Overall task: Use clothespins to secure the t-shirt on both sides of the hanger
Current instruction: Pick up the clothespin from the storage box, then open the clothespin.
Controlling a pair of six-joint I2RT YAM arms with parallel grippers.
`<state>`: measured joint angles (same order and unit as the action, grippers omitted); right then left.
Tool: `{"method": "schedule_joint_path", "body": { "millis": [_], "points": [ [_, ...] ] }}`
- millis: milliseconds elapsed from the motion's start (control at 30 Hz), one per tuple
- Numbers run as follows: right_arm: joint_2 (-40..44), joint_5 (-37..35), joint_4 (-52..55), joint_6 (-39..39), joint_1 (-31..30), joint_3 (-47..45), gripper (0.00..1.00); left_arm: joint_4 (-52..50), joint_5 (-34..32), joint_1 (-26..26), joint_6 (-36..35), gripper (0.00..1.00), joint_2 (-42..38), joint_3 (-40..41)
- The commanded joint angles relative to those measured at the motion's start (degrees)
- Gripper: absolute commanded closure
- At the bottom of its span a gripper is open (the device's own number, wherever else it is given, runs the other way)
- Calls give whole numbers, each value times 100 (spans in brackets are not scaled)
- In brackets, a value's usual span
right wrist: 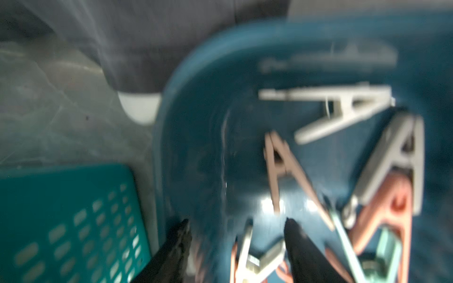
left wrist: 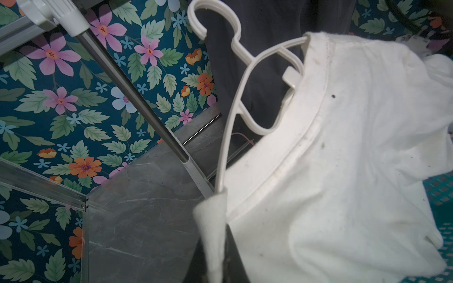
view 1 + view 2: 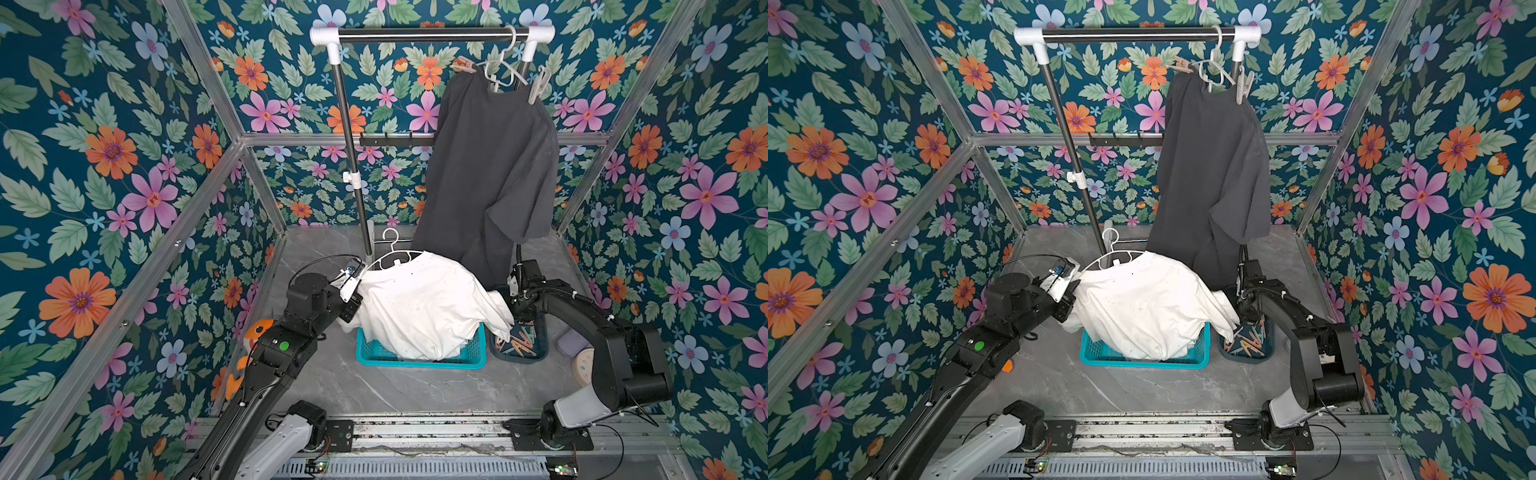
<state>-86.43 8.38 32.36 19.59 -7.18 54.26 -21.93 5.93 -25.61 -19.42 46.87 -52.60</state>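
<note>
A white t-shirt [image 3: 424, 307] [image 3: 1142, 307] [image 2: 343, 171] is draped on a white hanger [image 3: 390, 255] [image 3: 1113, 253] [image 2: 245, 73] and sags over a turquoise basket. My left gripper [image 3: 351, 305] [image 3: 1065, 307] [image 2: 215, 247] is shut on a fold of the shirt's shoulder, where the hanger's arm runs into the cloth. Pastel clothespins [image 3: 519, 343] [image 3: 1246, 343] [image 1: 343, 107] lie in a dark blue tray [image 3: 540, 359] [image 1: 196, 110]. My right gripper [image 3: 521, 318] [image 3: 1246, 318] [image 1: 237, 224] reaches down into that tray, open, with a pale clothespin [image 1: 255, 257] lying between its fingers, not pinched.
A dark t-shirt [image 3: 490, 166] hangs from the rack rail [image 3: 424, 34], pegged at both shoulders [image 3: 465, 64] [image 3: 538, 89]. The rack pole [image 3: 353, 166] stands behind the turquoise basket [image 3: 419, 361]. An orange plush toy [image 3: 257, 328] lies at the left wall, and small pale items [image 3: 577, 353] at the right.
</note>
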Motion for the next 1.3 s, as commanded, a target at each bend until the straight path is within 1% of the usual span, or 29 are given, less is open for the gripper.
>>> {"method": "schedule_joint_path", "body": {
  "millis": [0, 67, 133, 167, 300, 367, 500, 767, 867, 1000, 1067, 1267],
  "points": [
    [314, -39, 541, 521, -91, -131, 39, 133, 57, 3, -27, 100, -46, 55],
    [438, -339, 666, 713, -262, -187, 37, 169, 101, 3, 5, 100, -41, 98],
    [385, -395, 721, 782, -332, -184, 34, 201, 118, 3, 26, 100, -21, 127],
    [322, -404, 732, 806, -333, -173, 33, 214, 132, 3, 32, 100, -14, 149],
    [58, -808, 591, 948, -327, -218, 34, 233, 203, 3, 28, 100, -11, 154],
    [-126, -881, 592, 953, -318, -168, 37, 241, 224, 3, 41, 100, -36, 153],
    [-254, -664, 309, 1090, -312, -252, 44, 259, 241, 3, 44, 100, -40, 175],
    [-631, -793, 238, 1064, -316, -205, 51, 285, 279, 3, 52, 100, -31, 197],
    [-752, -879, 211, 1025, -318, -149, 58, 287, 270, 3, 52, 100, -3, 189],
    [-806, -976, 247, 950, -319, -49, 71, 291, 276, 3, 61, 100, -5, 188],
    [-1018, -1001, 252, 922, -311, -23, 72, 294, 275, 1, 57, 100, 1, 189],
    [-1133, -1248, 341, 651, -318, 174, 73, 287, 263, 3, 79, 100, 23, 187]
  ]
}}
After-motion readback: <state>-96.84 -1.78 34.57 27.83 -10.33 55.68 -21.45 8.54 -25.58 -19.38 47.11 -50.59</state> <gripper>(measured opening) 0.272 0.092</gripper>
